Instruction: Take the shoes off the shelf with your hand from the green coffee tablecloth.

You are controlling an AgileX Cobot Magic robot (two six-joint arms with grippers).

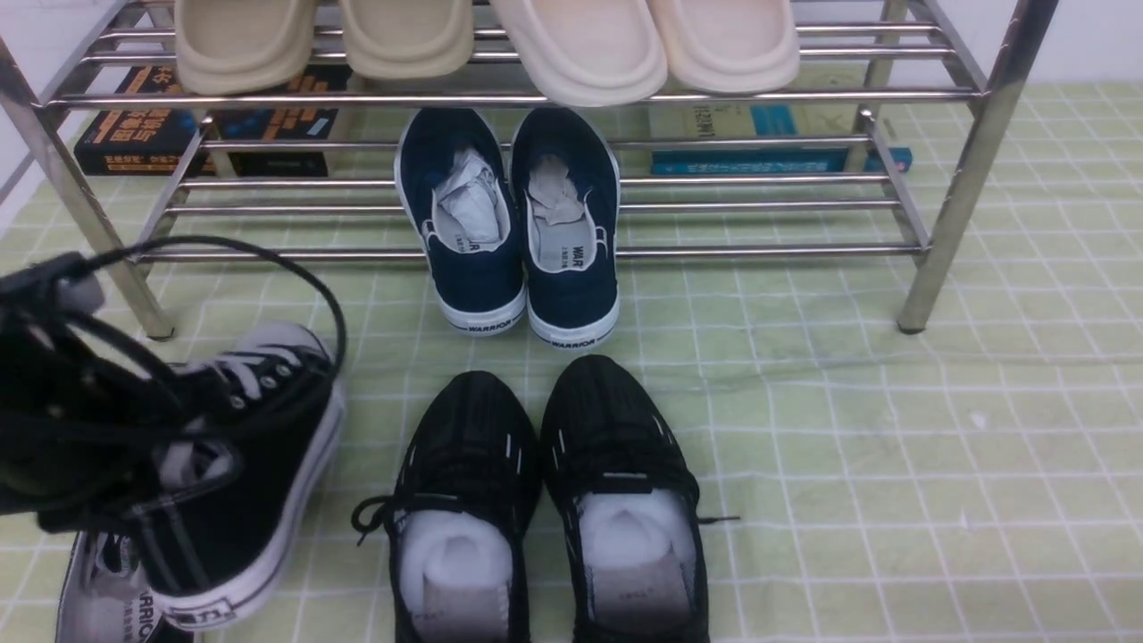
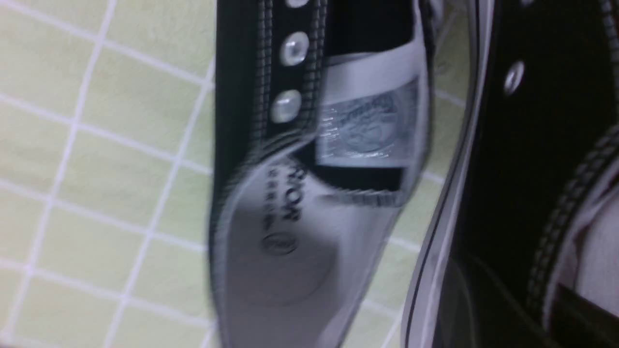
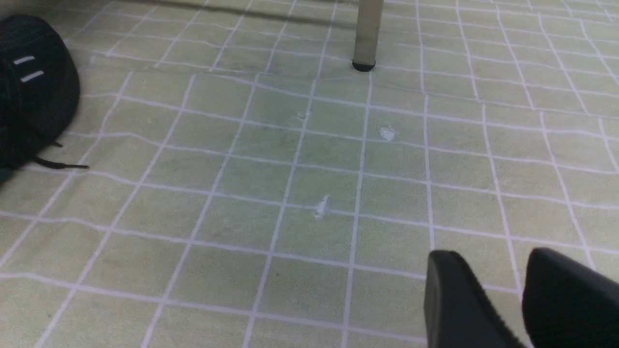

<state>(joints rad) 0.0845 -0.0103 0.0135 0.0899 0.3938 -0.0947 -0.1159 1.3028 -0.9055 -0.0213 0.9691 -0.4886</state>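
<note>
My left gripper (image 1: 62, 420), black with looping cables, is shut on one black canvas sneaker (image 1: 250, 446) with white laces and holds it tilted above the green grid tablecloth (image 1: 893, 464) at the front left. In the left wrist view one finger (image 2: 580, 314) is inside this held sneaker (image 2: 522, 159), against its side wall. The other sneaker of the pair (image 1: 103, 598) lies on the cloth below it, grey lining up (image 2: 285, 251). The silver shelf (image 1: 973, 134) stands behind. My right gripper (image 3: 495, 253) is partly open and empty, low over bare cloth (image 3: 290, 169).
Navy slip-ons (image 1: 509, 232) sit on the shelf's lower tier, heels over the front bar. Black mesh running shoes (image 1: 554, 500) stand on the cloth at front centre, one also in the right wrist view (image 3: 34, 87). Beige slippers (image 1: 571, 45) are on the top tier, books (image 1: 143, 134) behind. A shelf leg (image 3: 365, 34) stands ahead of the right gripper.
</note>
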